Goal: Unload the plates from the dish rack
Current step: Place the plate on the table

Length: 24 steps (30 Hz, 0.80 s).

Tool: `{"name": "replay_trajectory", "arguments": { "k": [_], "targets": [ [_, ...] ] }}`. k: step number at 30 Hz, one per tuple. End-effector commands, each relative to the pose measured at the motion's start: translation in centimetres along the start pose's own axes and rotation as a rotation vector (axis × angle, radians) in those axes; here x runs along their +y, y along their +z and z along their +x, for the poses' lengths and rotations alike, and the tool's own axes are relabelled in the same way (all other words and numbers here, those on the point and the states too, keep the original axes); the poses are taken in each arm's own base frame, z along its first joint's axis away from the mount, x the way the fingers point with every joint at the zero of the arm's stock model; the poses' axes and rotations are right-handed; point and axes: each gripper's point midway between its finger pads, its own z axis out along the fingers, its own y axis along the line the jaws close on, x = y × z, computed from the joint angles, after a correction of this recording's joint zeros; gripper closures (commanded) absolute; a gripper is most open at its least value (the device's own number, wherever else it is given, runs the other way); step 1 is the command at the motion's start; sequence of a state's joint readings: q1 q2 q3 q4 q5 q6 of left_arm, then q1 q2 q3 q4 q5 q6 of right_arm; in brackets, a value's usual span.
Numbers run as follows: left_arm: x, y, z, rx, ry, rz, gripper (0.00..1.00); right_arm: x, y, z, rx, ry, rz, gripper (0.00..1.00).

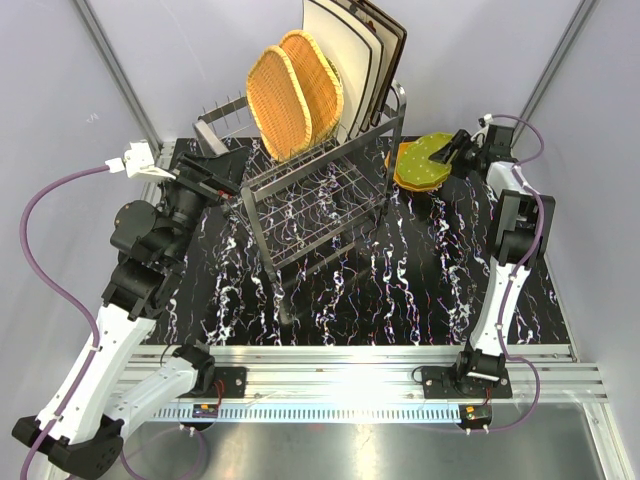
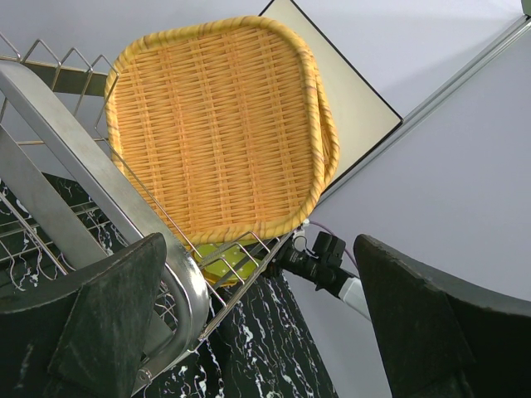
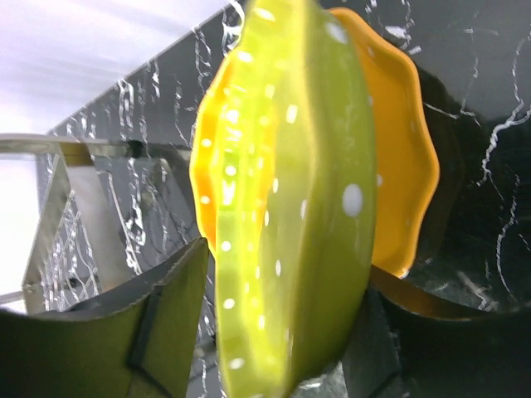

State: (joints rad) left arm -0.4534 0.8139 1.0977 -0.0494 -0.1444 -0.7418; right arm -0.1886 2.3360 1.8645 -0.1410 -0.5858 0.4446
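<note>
The chrome dish rack (image 1: 320, 190) stands mid-table. On its upper tier, two woven wicker plates (image 1: 290, 95) lean upright in front of large cream square plates (image 1: 355, 60). My left gripper (image 1: 215, 180) hovers open at the rack's left end, its jaws wide with the rack's tube (image 2: 91, 174) by the left finger and the wicker plate (image 2: 216, 124) ahead. Right of the rack, a green dotted plate (image 1: 425, 160) lies on an orange plate (image 1: 400, 160). My right gripper (image 3: 282, 332) straddles the green plate's (image 3: 290, 215) rim, open, with a gap at its left finger.
The black marbled tabletop (image 1: 400, 280) stretches in front of the rack. Grey walls close in behind and to both sides. The right arm's wrist (image 2: 319, 261) shows past the rack's end in the left wrist view.
</note>
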Motion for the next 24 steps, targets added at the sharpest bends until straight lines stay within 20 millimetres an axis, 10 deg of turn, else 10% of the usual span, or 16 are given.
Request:
{"name": "replay_trajectory", "arguments": {
  "k": [1,24],
  "targets": [
    [-0.7,0.1,-0.1,-0.008,-0.003,0.037,0.01,2.8,-1.1,-3.2,-0.070,-0.125,-0.034,0.34],
    [-0.1,0.1,0.7,0.010,-0.009,0.031,0.01,-0.2,-1.6,-2.4,0.017,-0.263,0.124,0.14]
  ]
}}
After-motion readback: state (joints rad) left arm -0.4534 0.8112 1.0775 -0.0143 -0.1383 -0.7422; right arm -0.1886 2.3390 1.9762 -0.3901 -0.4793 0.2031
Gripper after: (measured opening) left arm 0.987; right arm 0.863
